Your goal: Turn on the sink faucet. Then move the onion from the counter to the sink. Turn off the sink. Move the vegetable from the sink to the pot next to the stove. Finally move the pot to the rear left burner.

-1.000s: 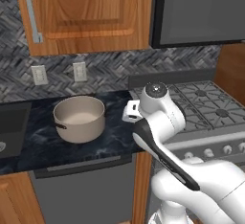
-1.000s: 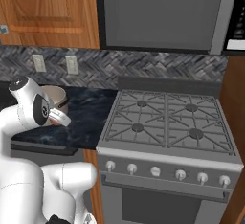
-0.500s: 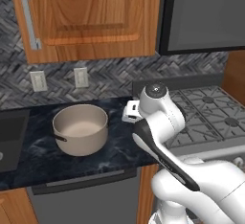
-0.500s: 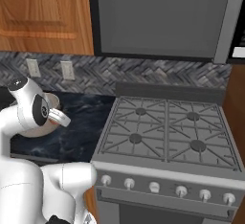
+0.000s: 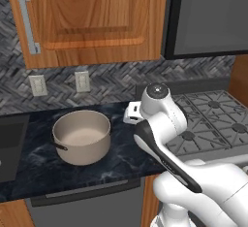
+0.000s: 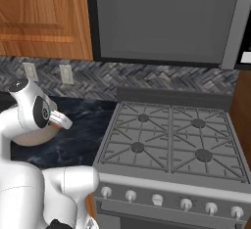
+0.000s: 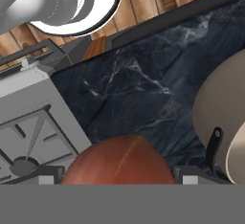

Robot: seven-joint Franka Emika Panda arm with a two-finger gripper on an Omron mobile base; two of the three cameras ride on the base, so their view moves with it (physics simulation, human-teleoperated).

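In the hand view my gripper [image 7: 119, 177] is shut on the onion [image 7: 117, 160], a round orange-red ball that sits between the two finger tips [image 7: 48, 175]. Below it lies the dark marbled counter [image 7: 143, 79]. The tan pot [image 7: 225, 117] with its dark side handle [image 7: 214, 144] stands at the right. In the left base view the pot [image 5: 81, 136] stands on the counter [image 5: 29, 165], left of my white hand [image 5: 132, 113] and the stove [image 5: 213, 119]. The black sink [image 5: 10, 146] shows at the left edge. The sink faucet is out of view.
The stove [image 6: 166, 142] has dark grates, with the rear left burner [image 6: 143, 118] at the back and knobs [image 6: 157, 199] along its front. Wooden cabinets [image 5: 87, 17] and a dark microwave [image 6: 162, 17] hang above. Outlets [image 5: 82, 80] sit on the tiled backsplash.
The whole scene has shifted down in both base views, so the base has driven. The arm keeps its pose.
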